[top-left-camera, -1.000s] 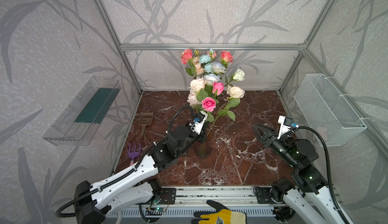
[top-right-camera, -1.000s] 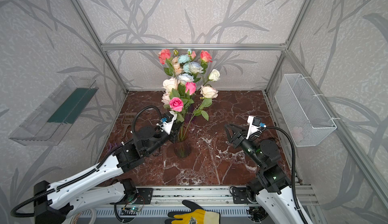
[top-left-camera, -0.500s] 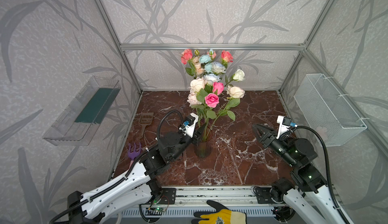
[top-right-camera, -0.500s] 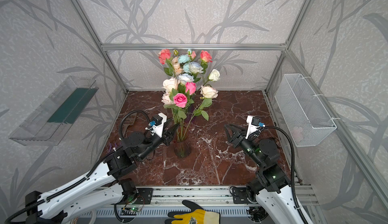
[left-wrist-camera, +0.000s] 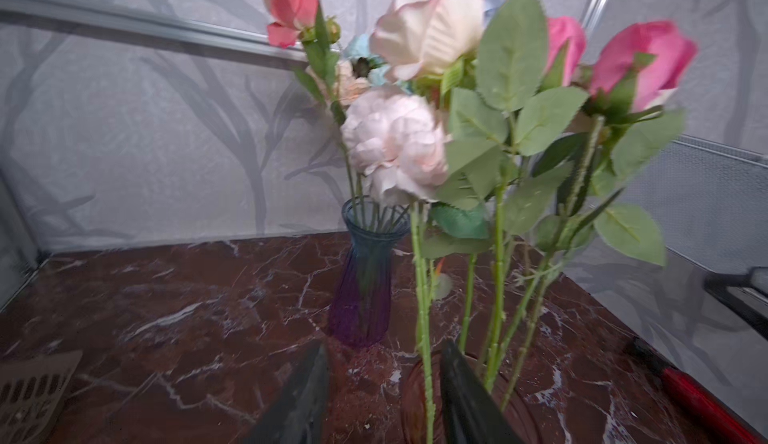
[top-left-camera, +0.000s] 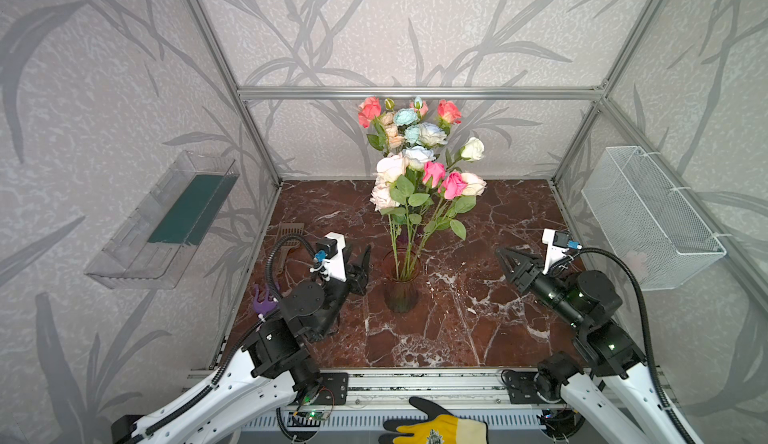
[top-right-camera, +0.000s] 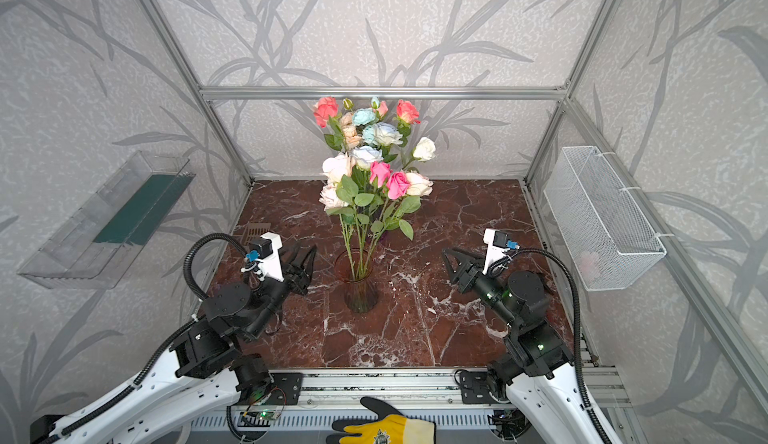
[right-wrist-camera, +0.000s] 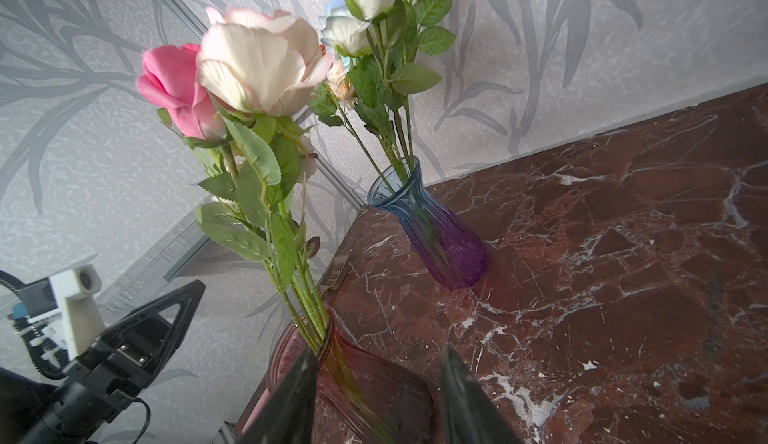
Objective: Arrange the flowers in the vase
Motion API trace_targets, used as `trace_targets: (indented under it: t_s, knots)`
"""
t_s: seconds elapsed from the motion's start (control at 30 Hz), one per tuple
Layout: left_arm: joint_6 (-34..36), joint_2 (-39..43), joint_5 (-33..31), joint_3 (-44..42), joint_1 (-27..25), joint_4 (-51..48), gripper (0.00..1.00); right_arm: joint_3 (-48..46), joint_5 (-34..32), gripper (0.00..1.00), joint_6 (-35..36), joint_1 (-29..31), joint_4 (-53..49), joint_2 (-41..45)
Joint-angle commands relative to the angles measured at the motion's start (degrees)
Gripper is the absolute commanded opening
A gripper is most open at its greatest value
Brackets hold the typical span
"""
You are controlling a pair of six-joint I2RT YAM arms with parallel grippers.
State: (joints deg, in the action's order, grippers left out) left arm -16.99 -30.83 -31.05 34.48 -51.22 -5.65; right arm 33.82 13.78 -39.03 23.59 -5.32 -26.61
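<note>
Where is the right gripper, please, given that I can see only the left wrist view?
Observer: The right gripper hangs to the right of the pink vase, apart from it, with its jaws open and empty.
Operator: Thank you. Is my left gripper clear of the stems?
Observer: Yes. In a top view the left gripper is left of the vase, with a gap between it and the stems.
Operator: Is anything lying outside my view on that side?
Observer: A purple rake lies to the left of that gripper, nearer the front edge.
</note>
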Motion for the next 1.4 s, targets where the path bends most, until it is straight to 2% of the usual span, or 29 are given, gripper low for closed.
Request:
trace_targets:
  t_s: [0.0,0.07,0.17,0.3,0.43,0.47,0.77,0.93,1.13,1.37]
  knots:
    - [-15.88,0.59,-9.24,-4.05,1.5,-11.06,0.42,1.81,0.46,0.48,1.21,0.22,-0.9,0.85]
    - [-22.33,0.55,-6.69,-6.48,3.68,-13.66,0.4,1.84,0.37,0.48,1.49,0.18,-1.35,1.03]
    - [-28.67,-0.91,0.37,-11.1,7.31,-12.91,0.35,1.66,0.04,0.48,1.81,0.22,-1.92,0.7]
    - [-34.17,-7.11,12.57,-17.83,12.26,-4.51,0.29,1.25,-0.28,0.48,2.14,0.18,-3.17,0.32]
    - [-33.84,-15.1,19.24,-19.76,13.99,3.28,0.25,0.16,-2.17,0.49,2.11,0.19,-4.32,0.42]
    - [-33.61,-16.66,19.77,-19.91,14.1,4.82,0.24,-0.12,-2.34,0.49,3.84,0.21,-4.59,0.38]
    - [-31.68,-29.83,25.74,-19.96,14.51,16.14,0.2,-0.34,-3.43,0.49,4.05,0.14,-5.99,0.85]
    - [-31.15,-34.56,30.09,-19.92,14.49,20.61,0.17,0.17,-3.76,0.49,3.94,0.14,-6.43,0.77]
    - [-29.13,-41.43,37.19,-16.5,14.45,25.03,0.13,0.93,-4.89,0.49,4.48,0.14,-7.54,1.55]
    - [-28.85,-49.93,40.53,-11.45,13.63,30.68,0.1,1.93,-6.13,0.49,5.63,0.09,-9.98,2.75]
